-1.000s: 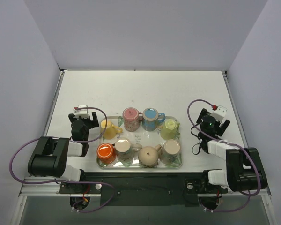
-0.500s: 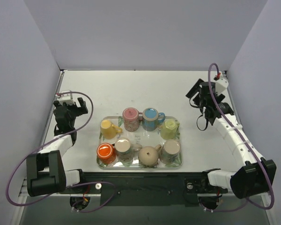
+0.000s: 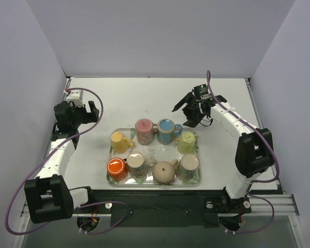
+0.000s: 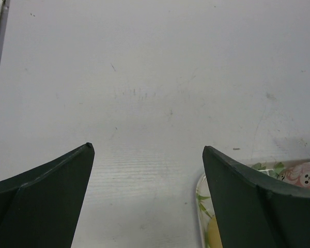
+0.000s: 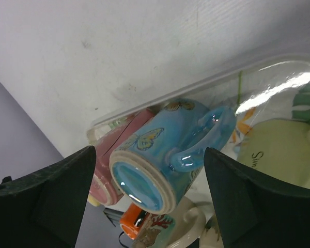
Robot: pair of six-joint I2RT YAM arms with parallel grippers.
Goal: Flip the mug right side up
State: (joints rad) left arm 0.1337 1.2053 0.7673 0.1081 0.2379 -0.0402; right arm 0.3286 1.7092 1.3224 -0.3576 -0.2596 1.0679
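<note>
Although it shares the tray (image 3: 154,184) with seven other vessels, the blue mug (image 3: 166,129) is easy to pick out: it stands in the far row, bottom up, its flat base facing the ceiling. From the right wrist camera the blue mug (image 5: 163,155) shows that same base ring, a butterfly print on its wall and its handle pointing toward the pale green mug (image 5: 281,150). The pink mug (image 3: 144,129) stands just beside it on the left, and the pale green mug (image 3: 186,141) sits near it on the right.

The right pincer (image 3: 185,114) is spread wide and holds nothing. It hangs over the worktop (image 3: 144,95) just beyond the tray's far edge, near the blue mug but apart from it. In its own camera the right pincer (image 5: 149,151) frames the mug between the two dark fingers (image 5: 51,201) without touching it, and the clear tray rim (image 5: 232,64) runs behind.

The left pincer (image 3: 94,113) is also spread and empty, over bare worktop to the left of the tray and well apart from the blue mug. Its wrist view shows the left pincer (image 4: 147,149) above scuffed white surface, with only a corner of the tray (image 4: 199,194) at the lower right.

Nearer the arms on the tray are a yellow mug (image 3: 120,142), an orange mug (image 3: 116,167), a cream cup (image 3: 136,162), a beige teapot (image 3: 165,172) and a beige cup (image 3: 188,165).
</note>
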